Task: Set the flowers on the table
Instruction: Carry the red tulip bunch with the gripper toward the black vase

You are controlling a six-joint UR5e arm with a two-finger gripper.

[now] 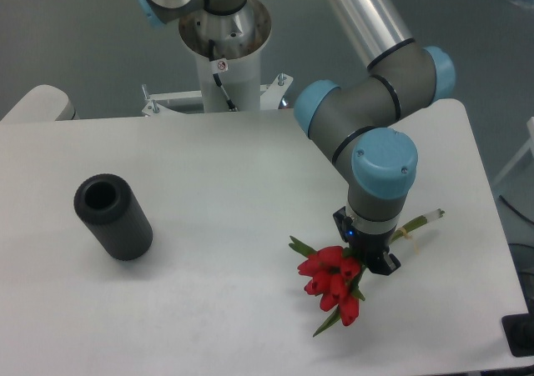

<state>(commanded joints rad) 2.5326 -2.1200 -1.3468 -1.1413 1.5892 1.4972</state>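
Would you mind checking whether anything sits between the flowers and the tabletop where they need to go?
Nothing visible does. The flowers are low over bare table beneath the gripper, though whether they touch it I cannot tell. The black cylinder lies far off to the side.

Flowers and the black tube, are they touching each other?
Apart. The camera view shows the flowers held in the gripper, with a wide stretch of bare table between them and the tube.
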